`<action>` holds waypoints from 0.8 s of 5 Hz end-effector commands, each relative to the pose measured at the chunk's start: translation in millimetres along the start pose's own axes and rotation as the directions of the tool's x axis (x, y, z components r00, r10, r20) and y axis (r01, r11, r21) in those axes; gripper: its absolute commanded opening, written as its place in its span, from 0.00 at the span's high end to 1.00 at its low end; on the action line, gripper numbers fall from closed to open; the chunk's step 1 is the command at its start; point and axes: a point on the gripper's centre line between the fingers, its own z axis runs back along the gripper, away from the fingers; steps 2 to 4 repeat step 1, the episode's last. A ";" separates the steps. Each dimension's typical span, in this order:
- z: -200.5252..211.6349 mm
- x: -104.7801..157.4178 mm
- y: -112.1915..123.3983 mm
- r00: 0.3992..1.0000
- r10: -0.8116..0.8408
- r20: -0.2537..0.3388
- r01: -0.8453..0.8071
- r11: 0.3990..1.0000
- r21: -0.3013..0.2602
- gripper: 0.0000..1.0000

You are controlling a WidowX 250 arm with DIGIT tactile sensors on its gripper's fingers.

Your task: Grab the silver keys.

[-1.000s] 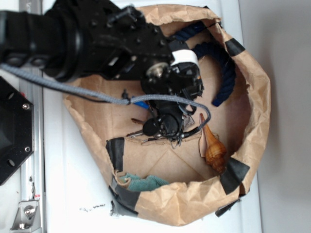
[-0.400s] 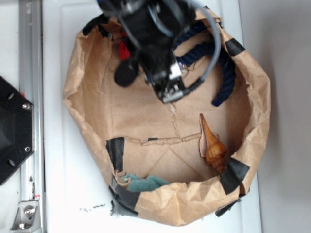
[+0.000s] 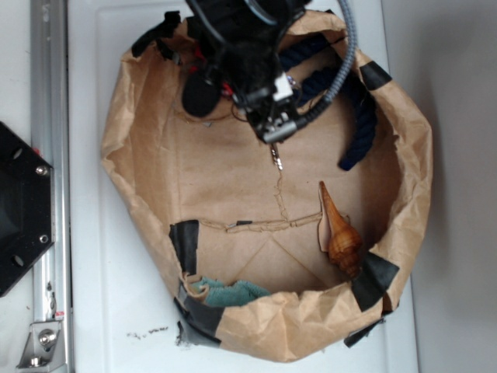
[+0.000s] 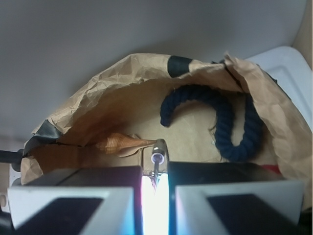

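The silver keys (image 3: 276, 157) hang just below my gripper (image 3: 278, 134), clear of the floor of the brown paper bag (image 3: 140, 179). Only one thin key tip shows in the exterior view; the rest is hidden behind the fingers. In the wrist view the keys (image 4: 158, 152) stick out between the two closely set fingers of my gripper (image 4: 155, 169), which is shut on them. The arm fills the top of the bag in the exterior view.
A brown spiral seashell (image 3: 340, 233) lies at the bag's lower right, also in the wrist view as the seashell (image 4: 120, 143). A navy rope (image 3: 356, 116) curls at the upper right. A teal cloth (image 3: 233, 291) sits by the near wall. A metal rail (image 3: 48, 194) runs down the left.
My gripper was low over the keys in the middle of the bag a second ago. It has risen and moved toward the bag's far side, carrying the keys off the floor.
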 end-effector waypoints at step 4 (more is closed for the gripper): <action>8.0 -0.6 -8.2 0.998 -0.034 0.046 0.032 0.998 0.045 1.00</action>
